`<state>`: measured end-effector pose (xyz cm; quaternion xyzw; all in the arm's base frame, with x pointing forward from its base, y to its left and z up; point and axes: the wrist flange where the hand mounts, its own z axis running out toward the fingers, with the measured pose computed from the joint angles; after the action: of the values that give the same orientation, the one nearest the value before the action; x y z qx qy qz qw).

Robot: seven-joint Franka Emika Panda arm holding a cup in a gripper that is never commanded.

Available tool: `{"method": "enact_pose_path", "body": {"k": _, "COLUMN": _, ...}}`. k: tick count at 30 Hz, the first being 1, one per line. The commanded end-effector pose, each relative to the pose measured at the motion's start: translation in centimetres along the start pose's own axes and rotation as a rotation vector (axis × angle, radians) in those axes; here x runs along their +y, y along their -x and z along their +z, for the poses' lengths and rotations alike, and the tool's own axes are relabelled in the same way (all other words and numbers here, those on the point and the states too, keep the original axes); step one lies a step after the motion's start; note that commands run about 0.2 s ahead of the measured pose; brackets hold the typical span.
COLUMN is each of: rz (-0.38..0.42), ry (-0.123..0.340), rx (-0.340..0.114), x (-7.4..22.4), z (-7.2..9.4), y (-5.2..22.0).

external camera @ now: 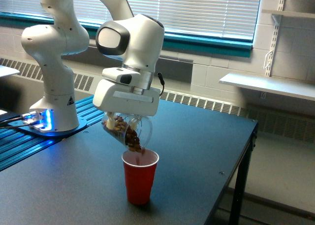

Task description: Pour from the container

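One white arm (64, 43) fills the exterior view's left half, and we see its wrist bent over so the gripper (120, 120) points about level above the table (197, 141). We find the gripper pinching the container (129, 133), a clear round-mouthed cup, which hangs just under the white hand, tipped steeply with its mouth down toward the exterior view's right. The fingers themselves are mostly hidden behind the cup and the hand's housing. Brown lumpy pieces (132, 139) crowd the cup's lower lip, right above the red cup (140, 176); whether the two rims touch, we cannot tell.

The red cup stands upright near the table's front part, with bare dark tabletop all around it. The table's right edge lies well apart from it, and the arm's base (51, 117) sits on a blue ribbed plate (19, 146) at the exterior view's left, with cables beside it.

The tabletop is flat, dark and matt. The arm's shells are smooth, glossy and rounded. The red cup is opaque and tapered, pale pinkish inside. Behind, we see slatted blinds (197, 11), a painted block wall and a white shelf (268, 84).
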<state>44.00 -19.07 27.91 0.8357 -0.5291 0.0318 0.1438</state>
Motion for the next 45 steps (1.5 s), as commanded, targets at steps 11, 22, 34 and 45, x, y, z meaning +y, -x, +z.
{"method": "enact_pose_path", "body": {"k": 11, "rz": -0.017, "ry": 0.034, "rx": -0.008, "x": -0.9, "z": -0.1, "y": -0.2}}
{"method": "enact_pose_path", "body": {"k": 22, "rz": -0.016, "ry": 0.055, "rx": -0.015, "x": -1.3, "z": 0.1, "y": -0.7}}
{"method": "enact_pose_path", "body": {"k": 34, "rz": -0.016, "ry": 0.065, "rx": -0.018, "x": -1.7, "z": 0.0, "y": -0.9}}
{"method": "enact_pose_path", "body": {"k": 45, "rz": -0.021, "ry": 0.085, "rx": -0.028, "x": -2.2, "z": -0.1, "y": -1.2}}
